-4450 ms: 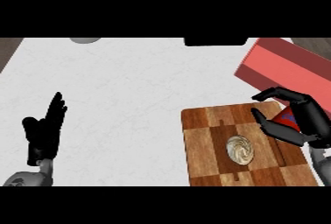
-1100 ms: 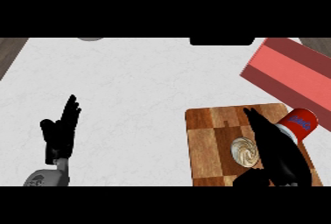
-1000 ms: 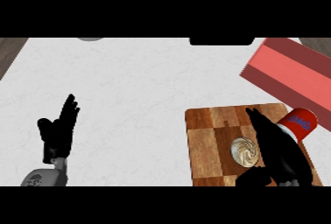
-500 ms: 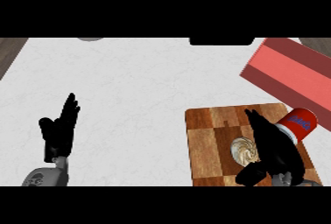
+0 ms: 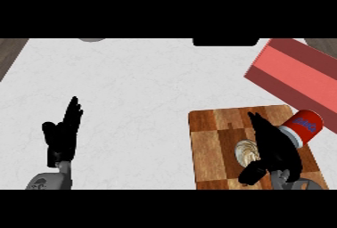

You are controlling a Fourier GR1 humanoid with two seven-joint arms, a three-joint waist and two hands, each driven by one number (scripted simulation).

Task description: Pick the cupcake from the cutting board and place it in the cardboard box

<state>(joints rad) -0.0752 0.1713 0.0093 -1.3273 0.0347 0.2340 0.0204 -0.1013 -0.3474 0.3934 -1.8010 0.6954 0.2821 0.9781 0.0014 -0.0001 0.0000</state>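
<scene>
Right hand (image 5: 273,149) lies over the cutting board (image 5: 214,147) at the lower right of the frame, its fingers stretched along the right side of the cupcake (image 5: 245,152) and the thumb curling in below it. It looks to be closing on the cupcake rather than holding it; how far the fingers wrap round it cannot be told, since the hand hides that side. The cupcake sits on the board, its pale swirled top showing just left of the palm.

Judging by this, the grasp step is in hand. Next the fingers need to close round the cupcake, lift it clear of the board and carry it up and right to the cardboard box (image 5: 296,73), the reddish box at the upper right edge. A red can (image 5: 302,126) lies on its side just beside the fingers, between board and box, and could be knocked.

Nothing can be seen inside the box from here.

Left hand (image 5: 63,136) rests open at the lower left, fingers up.
</scene>
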